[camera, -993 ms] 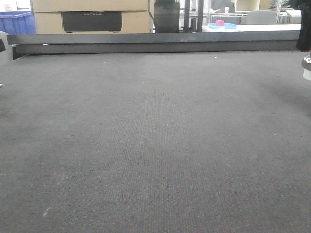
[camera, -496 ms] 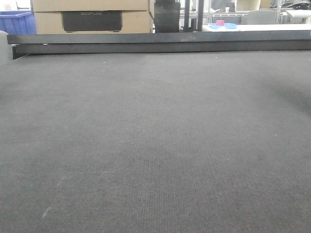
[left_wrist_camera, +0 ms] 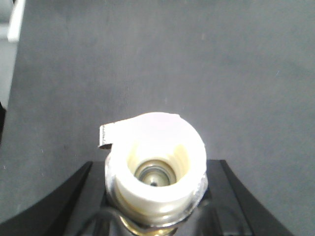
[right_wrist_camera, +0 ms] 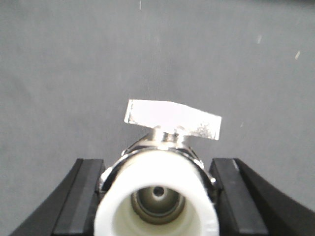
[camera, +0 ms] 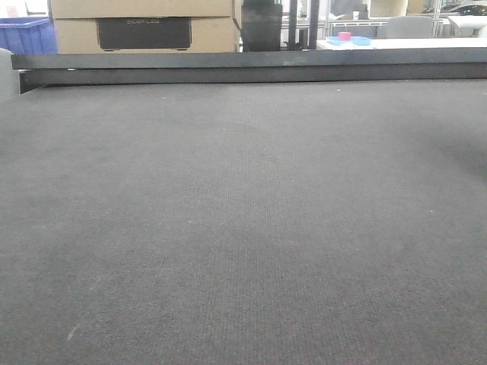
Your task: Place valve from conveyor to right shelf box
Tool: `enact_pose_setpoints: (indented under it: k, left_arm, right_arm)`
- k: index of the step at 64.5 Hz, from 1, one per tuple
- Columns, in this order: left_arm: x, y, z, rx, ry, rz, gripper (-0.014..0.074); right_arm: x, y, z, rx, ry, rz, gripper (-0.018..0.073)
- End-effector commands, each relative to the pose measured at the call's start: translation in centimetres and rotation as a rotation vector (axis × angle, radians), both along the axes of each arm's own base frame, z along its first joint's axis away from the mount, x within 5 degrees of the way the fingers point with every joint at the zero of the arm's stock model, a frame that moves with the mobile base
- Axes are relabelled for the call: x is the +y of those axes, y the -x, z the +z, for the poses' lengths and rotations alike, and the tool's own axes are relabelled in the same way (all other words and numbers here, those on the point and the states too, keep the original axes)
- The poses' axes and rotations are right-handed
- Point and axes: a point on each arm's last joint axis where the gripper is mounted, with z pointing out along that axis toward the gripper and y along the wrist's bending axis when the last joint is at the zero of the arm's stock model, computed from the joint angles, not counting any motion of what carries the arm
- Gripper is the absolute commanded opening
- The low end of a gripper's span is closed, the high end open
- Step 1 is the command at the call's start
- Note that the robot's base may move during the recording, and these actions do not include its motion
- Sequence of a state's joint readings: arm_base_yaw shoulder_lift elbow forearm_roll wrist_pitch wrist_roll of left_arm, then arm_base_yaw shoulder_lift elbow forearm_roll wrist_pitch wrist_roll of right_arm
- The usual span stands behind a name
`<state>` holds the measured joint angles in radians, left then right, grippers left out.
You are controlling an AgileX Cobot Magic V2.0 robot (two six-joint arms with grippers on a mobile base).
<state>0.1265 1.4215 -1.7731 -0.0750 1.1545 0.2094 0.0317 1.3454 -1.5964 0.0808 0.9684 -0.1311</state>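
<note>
In the left wrist view my left gripper (left_wrist_camera: pixel 156 166) is shut on a silvery valve (left_wrist_camera: pixel 155 147). Its whitish open end faces the camera and its short lever (left_wrist_camera: pixel 106 135) sticks out to the upper left. In the right wrist view my right gripper (right_wrist_camera: pixel 157 164) is shut on a second valve (right_wrist_camera: pixel 157 201) with its lever (right_wrist_camera: pixel 172 118) on top. Both are held above the dark grey woven conveyor (camera: pixel 243 228). Neither gripper shows in the front view. No shelf box is in view.
A black metal rail (camera: pixel 243 68) edges the far side of the belt. Behind it stand cardboard boxes (camera: pixel 141 26), a blue bin (camera: pixel 27 34) at the back left and a blue tray (camera: pixel 348 39) on a white table at the back right.
Two seconds ago a dark arm with a pale valve end showed at the front view's right edge and a dark part at its left edge. Both have left that view.
</note>
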Motion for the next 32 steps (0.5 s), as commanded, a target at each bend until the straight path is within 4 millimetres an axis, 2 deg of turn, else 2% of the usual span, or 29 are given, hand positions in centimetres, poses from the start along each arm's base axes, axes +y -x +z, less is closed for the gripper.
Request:
enact_pose_setpoints:
  k: [1, 32]
  left_arm:
    - [-0.16, 0.55, 1.37, -0.085, 0.009, 0.002, -0.0111]
    - [-0.13, 0.36, 1.23, -0.084, 0.010, 0.002, -0.0111]
  right_arm:
    - [-0.05, 0.56, 1.58, -0.114, 0.002, -0.002, -0.0154]
    - [-0.05, 0.55, 1.57, -0.113, 0.002, -0.002, -0.0154]
